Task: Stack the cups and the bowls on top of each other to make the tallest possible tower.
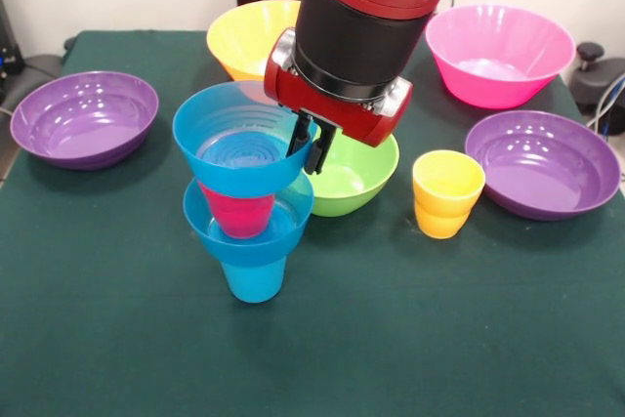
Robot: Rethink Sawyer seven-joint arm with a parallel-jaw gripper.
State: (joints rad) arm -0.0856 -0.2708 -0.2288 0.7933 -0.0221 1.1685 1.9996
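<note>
The tower stands left of centre: a blue cup (254, 280) at the bottom, a small blue bowl (256, 239) on it, a red cup (237, 214) inside that bowl, and a second blue bowl (239, 144) on top, slightly tilted. My gripper (314, 155) comes down at the top bowl's right rim. Its dark fingers (303, 134) straddle the rim and are shut on it. A yellow cup (447, 192) stands upright to the right. The lime green bowl (356, 181) sits just behind the gripper, partly hidden by it.
A yellow bowl (242, 38) sits at the back behind the arm and a pink bowl (498, 54) at the back right. One purple bowl (83, 119) lies at the left, another purple bowl (542, 163) at the right. Green cloth (410, 339) covers the table.
</note>
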